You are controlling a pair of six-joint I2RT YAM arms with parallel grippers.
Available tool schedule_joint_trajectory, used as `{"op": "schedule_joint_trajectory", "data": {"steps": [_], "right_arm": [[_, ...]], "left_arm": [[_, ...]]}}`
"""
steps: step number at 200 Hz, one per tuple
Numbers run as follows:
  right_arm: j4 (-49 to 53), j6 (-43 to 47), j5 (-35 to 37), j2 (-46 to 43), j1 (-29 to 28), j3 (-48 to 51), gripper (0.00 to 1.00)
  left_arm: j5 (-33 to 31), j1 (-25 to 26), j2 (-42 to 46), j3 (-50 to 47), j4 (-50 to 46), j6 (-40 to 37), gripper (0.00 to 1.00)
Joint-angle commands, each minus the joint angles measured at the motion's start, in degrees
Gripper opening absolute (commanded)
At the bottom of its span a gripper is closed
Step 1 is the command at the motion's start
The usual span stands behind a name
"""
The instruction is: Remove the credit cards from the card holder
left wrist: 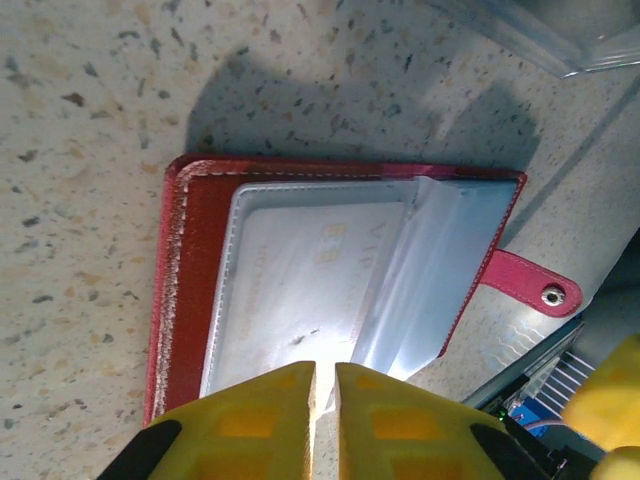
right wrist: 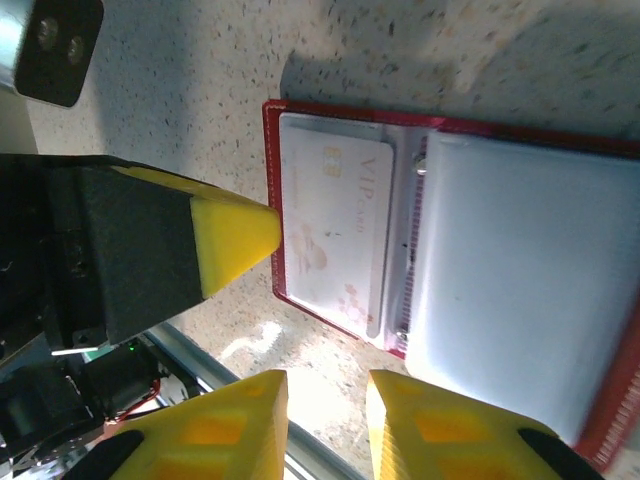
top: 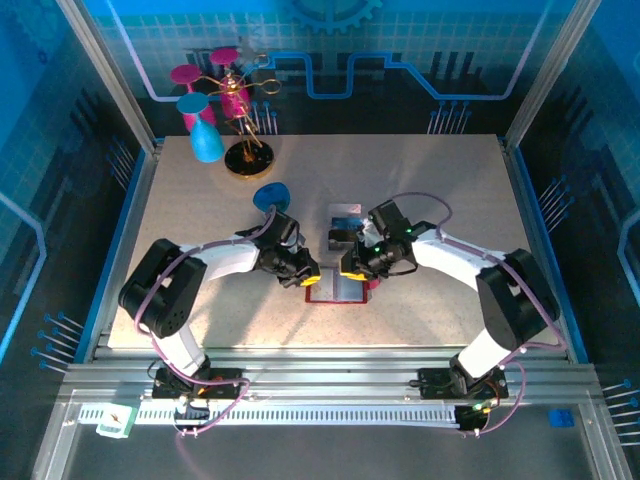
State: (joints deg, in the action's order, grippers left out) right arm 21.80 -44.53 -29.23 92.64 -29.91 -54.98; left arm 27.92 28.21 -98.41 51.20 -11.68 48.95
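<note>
Mid-table, between the two arms: red card holder (top: 340,291) lying open and flat, snap tab (left wrist: 530,283) sticking out sideways. Pale card marked VIP (right wrist: 335,230) seated in a clear pocket (left wrist: 300,270) on one leaf; other leaf a grey-blue pocket stack (right wrist: 510,280), contents not readable. Left gripper (left wrist: 323,368) down at the holder's edge, yellow fingers nearly pressed together, thin slit left between, tips overlapping the rim of the clear pocket; cannot tell whether pinching card, sleeve or nothing. From the right wrist, one left fingertip (right wrist: 240,232) just beside the red rim next to the VIP card. Right gripper (right wrist: 327,385) near the holder's edge, above the table (top: 450,200), fingers moderately spread, nothing between them. Clear plastic tray (left wrist: 545,40) just beyond the holder, not touching; bluish card-sized piece (top: 347,213) in it in the top view, too small to identify. Cup stand (top: 225,110) with pink and blue cups at far left corner, well apart.
</note>
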Motion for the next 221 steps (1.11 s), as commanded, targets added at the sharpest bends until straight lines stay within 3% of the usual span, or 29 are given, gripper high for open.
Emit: {"op": "schedule_joint_trajectory", "data": {"steps": [1, 85, 180, 221], "right_arm": [[-6.4, -3.9, -3.6, 3.3, -1.9, 0.8, 0.27], [-8.7, -5.0, -2.5, 11.2, -5.1, -1.5, 0.26], [-11.1, -5.7, -2.5, 13.6, -5.5, -1.3, 0.23], [-4.5, -3.0, 1.8, 13.9, -6.1, -3.5, 0.26]], "left_arm": [[0.3, -0.5, -1.3, -0.8, -1.5, -2.2, 0.12], [-1.1, -1.0, -1.9, -2.7, -2.4, -3.9, 0.10], [-0.2, -1.2, -2.3, -4.0, -1.2, -3.8, 0.10], [-0.3, -1.3, -1.6, -4.1, -1.4, -3.7, 0.16]]}}
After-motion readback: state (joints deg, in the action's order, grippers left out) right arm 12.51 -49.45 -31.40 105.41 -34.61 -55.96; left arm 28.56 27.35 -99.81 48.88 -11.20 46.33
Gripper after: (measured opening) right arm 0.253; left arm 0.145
